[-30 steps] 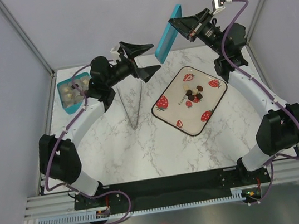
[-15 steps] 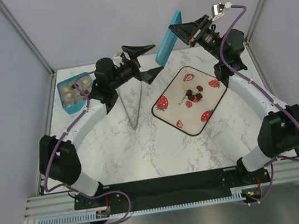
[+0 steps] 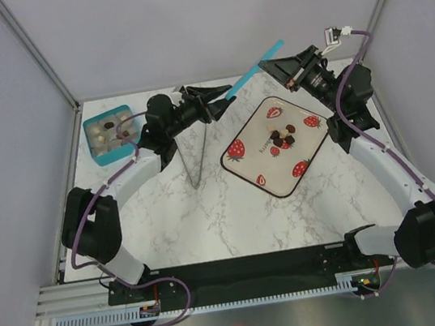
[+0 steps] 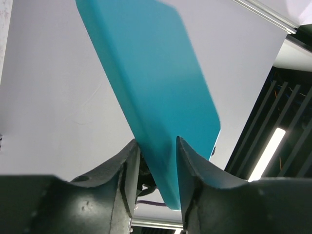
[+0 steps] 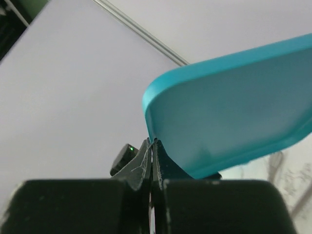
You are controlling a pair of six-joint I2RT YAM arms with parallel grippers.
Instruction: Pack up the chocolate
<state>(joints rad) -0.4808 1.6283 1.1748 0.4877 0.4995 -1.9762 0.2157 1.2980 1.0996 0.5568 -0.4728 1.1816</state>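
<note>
Several brown chocolate pieces (image 3: 282, 138) lie clustered on a strawberry-print mat (image 3: 271, 163). More pieces (image 3: 106, 130) sit in a teal box (image 3: 94, 151) at the back left. A teal lid (image 3: 257, 72) hangs in the air at the back, between both arms. My right gripper (image 3: 270, 63) is shut on its right edge; in the right wrist view that gripper (image 5: 152, 141) pinches the rim of the lid (image 5: 234, 117). My left gripper (image 3: 226, 97) is closing on the lid's left end. In the left wrist view the lid (image 4: 156, 87) fills the gap of the left gripper (image 4: 156, 141).
Long metal tongs (image 3: 197, 154) lie on the marble tabletop between the box and the mat. Grey walls with metal frame posts stand close behind and beside both arms.
The right arm swung the lid from broadside to edge-on and shifted toward the front. The left gripper, wide open before, reached the lid's free end and is closing on it.
</note>
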